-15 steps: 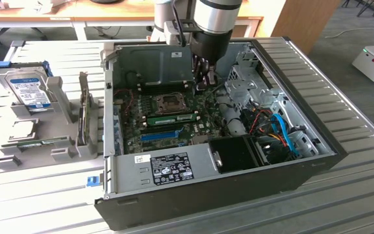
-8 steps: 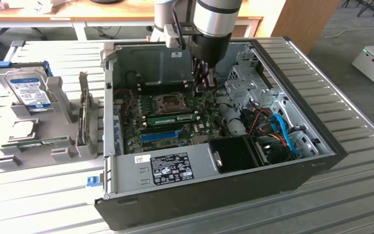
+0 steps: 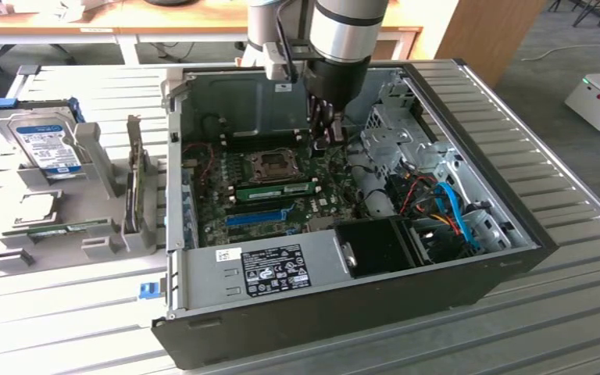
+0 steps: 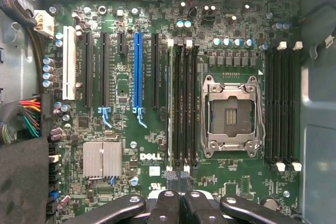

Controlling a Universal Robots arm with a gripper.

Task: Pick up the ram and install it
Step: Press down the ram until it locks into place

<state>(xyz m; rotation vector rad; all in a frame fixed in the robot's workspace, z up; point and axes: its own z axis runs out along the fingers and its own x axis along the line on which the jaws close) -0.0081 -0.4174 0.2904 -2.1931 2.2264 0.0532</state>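
The ram (image 3: 279,190) is a thin green stick standing edge-up in a memory slot on the motherboard, beside the CPU socket (image 3: 274,162). In the wrist view the ram (image 4: 169,108) shows as a pale narrow edge in the slot nearest the long blue slot (image 4: 137,72). My gripper (image 3: 326,134) hangs inside the open computer case, above the board and apart from the stick. Its black fingertips (image 4: 177,178) are pressed together just past one end of the ram's slot. Nothing shows between them.
The case's metal walls (image 3: 180,156) and drive cage (image 3: 405,141) hem the arm in. Cables (image 3: 451,207) and a black fan shroud (image 3: 378,246) lie on the exterior view's right. Outside, a grey rack (image 3: 91,195) holds a hard drive (image 3: 48,144) and another green strip (image 3: 69,229).
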